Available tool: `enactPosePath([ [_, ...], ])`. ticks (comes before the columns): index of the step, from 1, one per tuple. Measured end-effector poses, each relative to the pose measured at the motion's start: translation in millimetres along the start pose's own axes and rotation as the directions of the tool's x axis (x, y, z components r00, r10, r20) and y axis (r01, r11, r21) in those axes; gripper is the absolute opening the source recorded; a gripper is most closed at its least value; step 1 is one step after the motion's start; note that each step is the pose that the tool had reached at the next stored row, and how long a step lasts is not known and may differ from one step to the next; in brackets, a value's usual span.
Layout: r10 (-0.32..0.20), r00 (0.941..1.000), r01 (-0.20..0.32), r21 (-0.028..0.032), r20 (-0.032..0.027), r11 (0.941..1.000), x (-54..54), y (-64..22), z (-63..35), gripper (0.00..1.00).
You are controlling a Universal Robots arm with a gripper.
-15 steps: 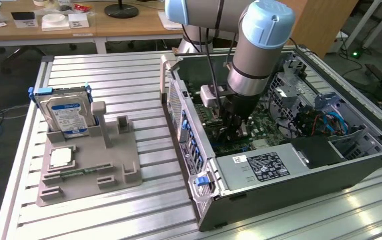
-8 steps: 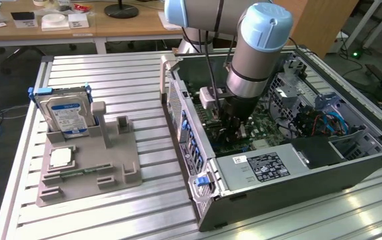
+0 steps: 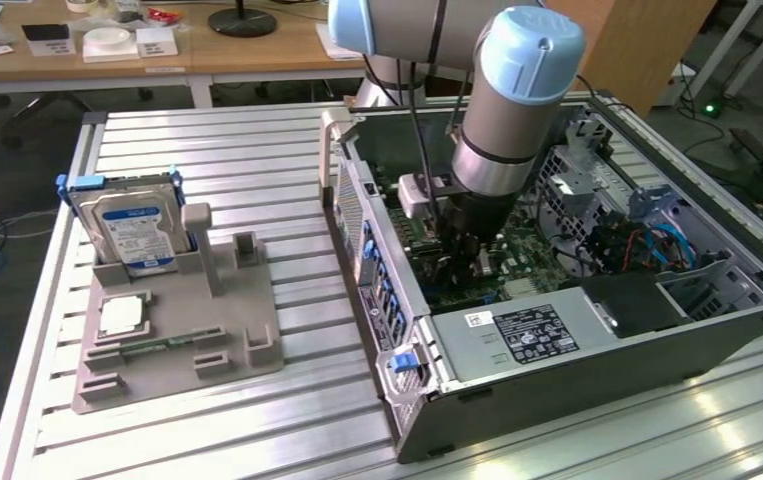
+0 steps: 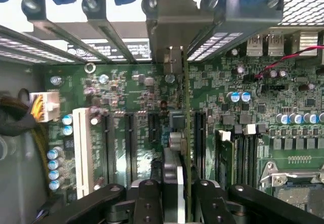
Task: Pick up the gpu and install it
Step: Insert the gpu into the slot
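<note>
Gripper (image 4: 178,183) clamped on the gpu (image 4: 185,133) — card held edge-on, upright, just above the motherboard (image 4: 131,97) slots inside the open computer case (image 3: 701,340). Beside the case, the grey fixture tray (image 3: 208,350) holds a hard drive (image 3: 134,225) upright — a memory stick (image 3: 154,345) lies in its groove.

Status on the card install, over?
Claw shut on thin edge-on gpu card. Card upright over green motherboard slots inside open case. Nothing blocking seen.
</note>
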State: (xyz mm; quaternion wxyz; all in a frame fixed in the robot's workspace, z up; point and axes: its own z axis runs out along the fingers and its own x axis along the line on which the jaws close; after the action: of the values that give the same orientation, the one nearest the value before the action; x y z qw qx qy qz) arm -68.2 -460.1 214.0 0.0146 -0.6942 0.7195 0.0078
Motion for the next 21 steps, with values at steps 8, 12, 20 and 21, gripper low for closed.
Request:
enactPosePath([
  [8, 0.0, 1.0, 0.0, 0.0057, -0.0016, 1.0, -0.8, -0.3, -30.5, 0.35],
  [12, 0.0, 1.0, 0.0, 0.01, -0.0013, 1.0, -1.3, -0.4, -46.3, 0.35],
  [20, -0.001, 1.0, 0.001, 0.0165, -0.0012, 0.9999, -1.6, -0.5, -56.9, 0.34],
  [21, -0.001, 1.0, 0.001, 0.0164, -0.0012, 0.9999, -1.6, -0.5, -56.9, 0.27],
])
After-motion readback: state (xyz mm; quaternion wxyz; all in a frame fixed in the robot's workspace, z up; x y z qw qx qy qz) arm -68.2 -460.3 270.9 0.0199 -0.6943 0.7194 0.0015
